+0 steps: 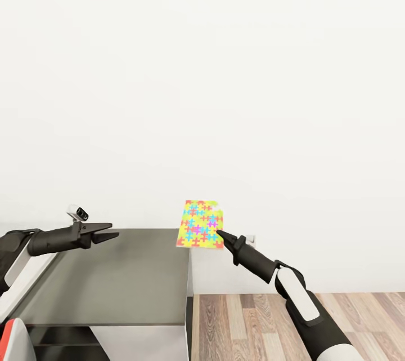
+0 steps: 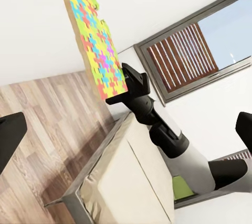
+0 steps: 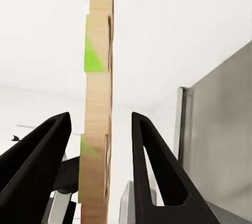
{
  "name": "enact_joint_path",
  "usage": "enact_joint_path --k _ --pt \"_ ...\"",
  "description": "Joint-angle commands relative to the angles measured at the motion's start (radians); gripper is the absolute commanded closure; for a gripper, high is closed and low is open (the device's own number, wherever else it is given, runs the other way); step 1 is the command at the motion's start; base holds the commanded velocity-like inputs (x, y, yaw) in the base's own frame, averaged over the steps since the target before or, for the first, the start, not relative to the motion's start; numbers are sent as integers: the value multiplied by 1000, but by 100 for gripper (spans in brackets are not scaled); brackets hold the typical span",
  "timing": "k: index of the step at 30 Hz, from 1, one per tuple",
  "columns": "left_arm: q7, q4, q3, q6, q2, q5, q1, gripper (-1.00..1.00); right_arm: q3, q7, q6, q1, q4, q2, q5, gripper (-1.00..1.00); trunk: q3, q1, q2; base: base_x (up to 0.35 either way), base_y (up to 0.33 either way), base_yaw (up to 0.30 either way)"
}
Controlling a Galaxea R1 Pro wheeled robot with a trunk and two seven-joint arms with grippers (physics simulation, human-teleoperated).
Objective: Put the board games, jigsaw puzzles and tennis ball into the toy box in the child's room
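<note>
White wall ahead, grey table under the left gripper, wood floor below the right arm. Right gripper clamped on the right edge of a jigsaw puzzle (upright, in the air, past the table's end). Left gripper's fingers apart, holding nothing, well apart from the puzzle.

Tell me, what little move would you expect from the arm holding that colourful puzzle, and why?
Probably hardly any, just holding it almost where it is. The right gripper pinches the jigsaw puzzle upright by its lower corner, just past the table's edge, above the wood floor. The left gripper hangs open.
</note>
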Motion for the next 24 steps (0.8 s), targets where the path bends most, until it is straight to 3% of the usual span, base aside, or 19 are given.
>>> enact_joint_path --k 1,21,24 --pt "-4 0 -1 11 1 0 -1 -100 1 2 1 -1 1 -1 -3 100 1 -4 6 0 0 0" --pt "-4 0 -3 11 1 1 -1 -100 10 -4 -9 -1 1 4 7 100 64 -80 146 0 0 0" --pt "-4 0 -1 11 2 2 -1 -100 14 -28 -9 -1 -1 3 8 100 64 -80 146 0 0 0"
